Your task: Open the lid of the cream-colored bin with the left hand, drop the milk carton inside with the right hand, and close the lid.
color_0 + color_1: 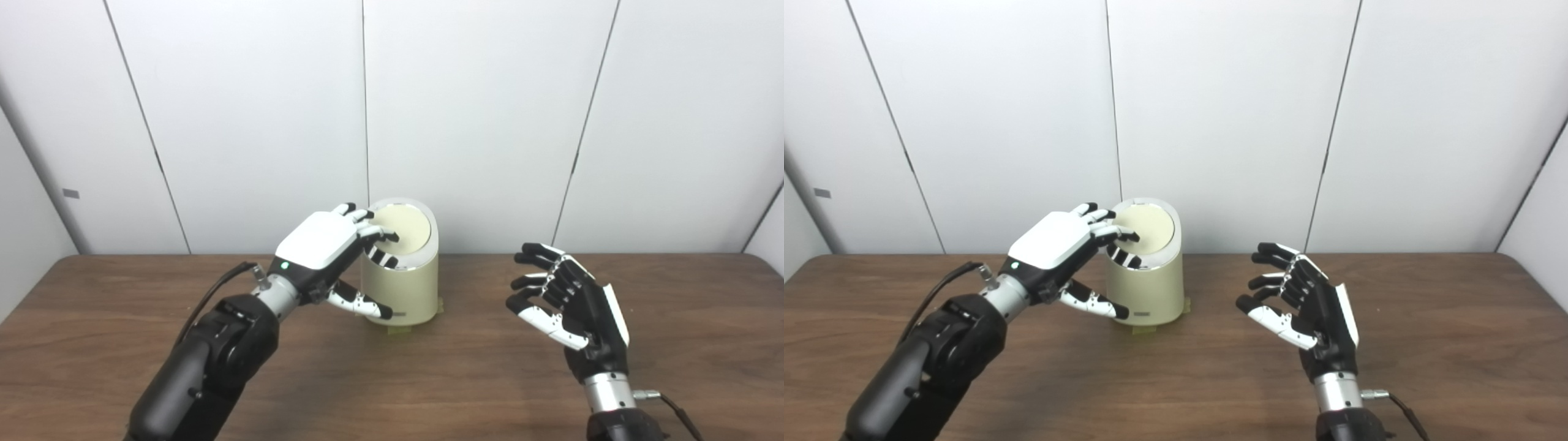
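Left eye view, items left to right. Left hand (331,248): glossy white back plate, black-and-white fingers laid on the near-left rim of the lid, thumb against the bin wall below; I judge it moving there, grasping nothing. Cream-colored bin (404,288): smooth upright cylinder, matte plastic, standing at the table's far middle. Lid (401,226): flat cream disc inside a pale ring, sitting level and closed. Right hand (566,300): fingers spread and curled, empty, well apart from the bin. Table (465,380): dark wood grain, rounded corners. Milk carton: I see none in either view. My reading: lid closed, so either nothing is started or everything is finished; I cannot tell which.
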`<state>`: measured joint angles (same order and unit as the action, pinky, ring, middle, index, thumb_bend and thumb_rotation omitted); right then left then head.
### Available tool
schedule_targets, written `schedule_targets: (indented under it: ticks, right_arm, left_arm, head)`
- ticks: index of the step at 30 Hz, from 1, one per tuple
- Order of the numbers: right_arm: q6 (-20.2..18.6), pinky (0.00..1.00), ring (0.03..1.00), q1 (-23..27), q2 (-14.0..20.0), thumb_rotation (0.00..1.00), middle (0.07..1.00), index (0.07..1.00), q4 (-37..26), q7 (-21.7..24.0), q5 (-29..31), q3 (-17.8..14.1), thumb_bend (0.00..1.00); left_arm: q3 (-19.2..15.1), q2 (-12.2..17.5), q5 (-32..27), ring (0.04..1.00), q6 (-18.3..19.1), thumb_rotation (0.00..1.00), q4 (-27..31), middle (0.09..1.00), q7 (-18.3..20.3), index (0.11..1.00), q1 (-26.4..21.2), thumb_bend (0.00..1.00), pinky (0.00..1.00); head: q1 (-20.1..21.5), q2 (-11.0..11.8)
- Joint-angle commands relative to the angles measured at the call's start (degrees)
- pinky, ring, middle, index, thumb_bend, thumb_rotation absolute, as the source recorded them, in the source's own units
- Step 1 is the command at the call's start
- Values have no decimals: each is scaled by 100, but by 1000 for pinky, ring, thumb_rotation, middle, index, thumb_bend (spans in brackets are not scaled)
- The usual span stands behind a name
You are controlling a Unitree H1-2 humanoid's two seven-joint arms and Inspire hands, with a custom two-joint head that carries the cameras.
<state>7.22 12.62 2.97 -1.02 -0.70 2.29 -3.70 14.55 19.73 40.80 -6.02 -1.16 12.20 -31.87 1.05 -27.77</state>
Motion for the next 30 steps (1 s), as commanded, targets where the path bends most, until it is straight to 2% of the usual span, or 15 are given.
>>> schedule_targets:
  ticks: [1,3,4,7,10,12,15,18,22,24,28,30]
  right_arm:
    - [227,432,540,182,12,260,691,682,-39,-13,16,-30,622]
    - [266,435,546,183,31,260,694,685,3,-28,-28,-31,630]
    - [300,437,553,184,46,262,697,686,26,-45,-84,-25,633]
    - [362,465,588,179,121,292,708,694,81,-70,-270,-1,643]
    - [370,522,648,163,168,343,731,709,88,-89,-413,11,710]
    - [369,563,683,149,191,341,751,725,91,-55,-386,10,743]
    - [355,582,701,122,226,335,768,740,63,-26,-353,21,768]
    - [283,586,696,87,253,317,771,745,-56,30,-322,46,765]
    - [370,581,700,81,311,320,787,758,8,113,-285,54,757]
    - [329,574,696,57,334,329,787,764,-32,127,-316,55,760]
    - [248,578,704,-4,356,342,796,783,-120,132,-331,60,779]
    - [234,599,726,-34,380,339,802,789,-122,167,-299,70,781]
  left_arm:
    - [-396,-107,-666,987,-288,370,137,925,-415,926,-262,745,979]
    - [-799,-312,-1558,945,-243,307,129,927,-387,895,-113,723,890]
    - [-989,-414,-2007,939,-116,284,145,923,-319,879,-27,722,881]
    - [-1455,-645,-3163,863,118,269,95,886,-173,853,273,730,751]
    - [-1739,-761,-3956,743,164,272,-40,809,-86,856,601,698,626]
    - [-1873,-844,-4340,659,266,280,-67,742,-47,827,839,703,520]
    - [-1942,-907,-4519,607,204,246,-119,691,-87,779,1100,691,453]
    - [-1985,-968,-4387,605,62,95,-214,676,-282,734,1389,611,469]
    - [-2012,-993,-4468,633,-112,138,-358,691,-331,713,1587,654,504]
    - [-1986,-978,-4480,629,-303,173,-404,690,-296,711,1653,683,488]
    - [-1901,-947,-4305,627,-510,173,-334,700,-340,725,1777,643,473]
    - [-1859,-916,-4211,641,-553,185,-323,719,-348,744,1795,627,498]
  head:
    - [3,3]
    - [11,4]
    - [11,6]
    - [11,7]
    - [19,-2]
    - [43,-21]
    - [76,-55]
    - [84,-92]
    - [71,-110]
    - [108,-143]
    - [58,-171]
    - [45,-173]
